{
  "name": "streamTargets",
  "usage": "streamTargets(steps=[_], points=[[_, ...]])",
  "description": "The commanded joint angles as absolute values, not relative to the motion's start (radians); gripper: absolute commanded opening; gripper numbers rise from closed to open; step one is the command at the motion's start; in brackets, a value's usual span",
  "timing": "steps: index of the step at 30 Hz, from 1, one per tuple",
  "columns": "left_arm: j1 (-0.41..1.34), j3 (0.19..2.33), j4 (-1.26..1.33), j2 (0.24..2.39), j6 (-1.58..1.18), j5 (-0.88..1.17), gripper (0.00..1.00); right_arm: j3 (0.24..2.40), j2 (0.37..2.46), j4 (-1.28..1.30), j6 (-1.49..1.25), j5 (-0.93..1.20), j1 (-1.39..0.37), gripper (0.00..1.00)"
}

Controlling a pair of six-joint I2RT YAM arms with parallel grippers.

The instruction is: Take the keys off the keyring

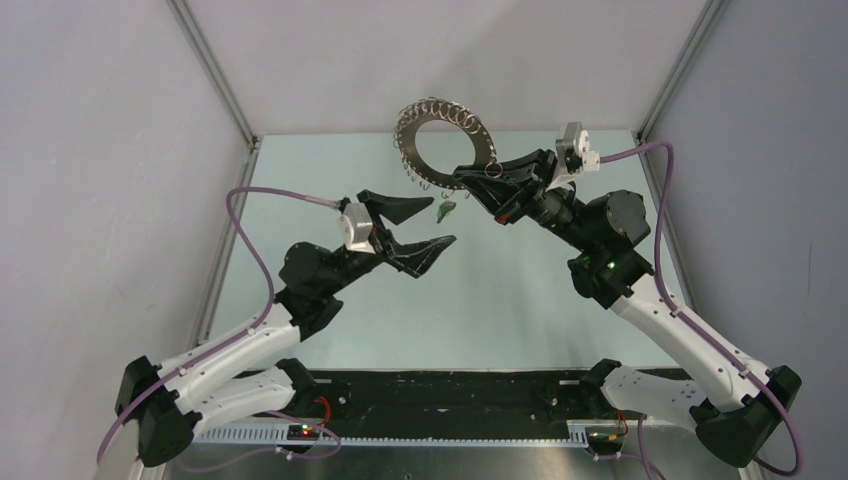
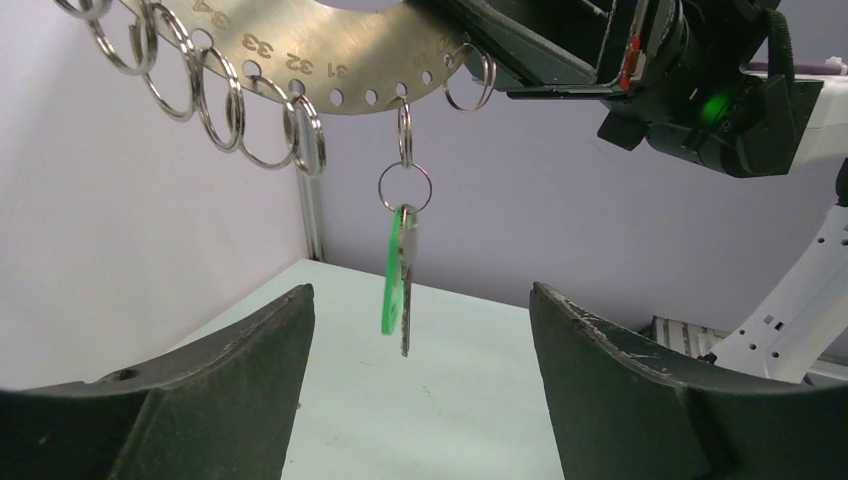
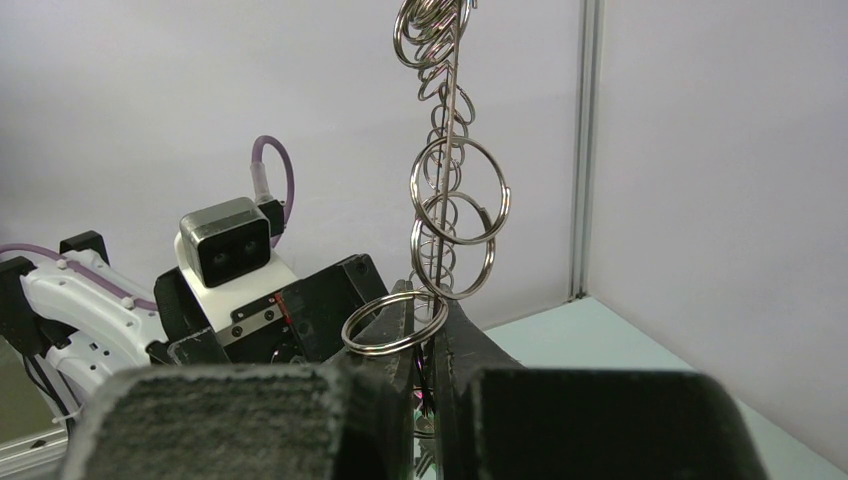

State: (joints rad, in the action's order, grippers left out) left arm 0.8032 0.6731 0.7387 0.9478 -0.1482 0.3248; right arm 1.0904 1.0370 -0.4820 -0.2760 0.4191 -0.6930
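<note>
The keyring (image 1: 443, 145) is a flat grey metal ring edged with small wire loops, held upright in the air at the back. My right gripper (image 1: 468, 182) is shut on its lower rim; the right wrist view shows the plate (image 3: 452, 150) edge-on between the fingers (image 3: 470, 345). A key with a green head (image 1: 447, 211) hangs from a loop below the ring; in the left wrist view it (image 2: 397, 272) dangles ahead of and between the jaws. My left gripper (image 1: 432, 226) is open, just left of and below the key, not touching it.
The pale green table (image 1: 500, 300) lies below, with white walls and metal frame posts (image 1: 215, 75) around it. A black strip and cable rail (image 1: 450, 395) run along the near edge by the arm bases.
</note>
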Motion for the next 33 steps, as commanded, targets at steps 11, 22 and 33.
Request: streamTargets(steps=[11, 22, 33], points=[[0.809, 0.783, 0.775, 1.025, -0.123, 0.296, 0.69, 1.144, 1.020, -0.525, -0.269, 0.422, -0.699, 0.00], [0.810, 0.820, 0.775, 1.061, -0.133, 0.339, 0.21, 1.144, 1.015, -0.517, -0.267, 0.422, -0.699, 0.00], [0.809, 0.899, 0.393, 1.055, -0.176, 0.199, 0.00, 1.039, 0.973, -0.481, -0.306, 0.092, -0.695, 0.13]])
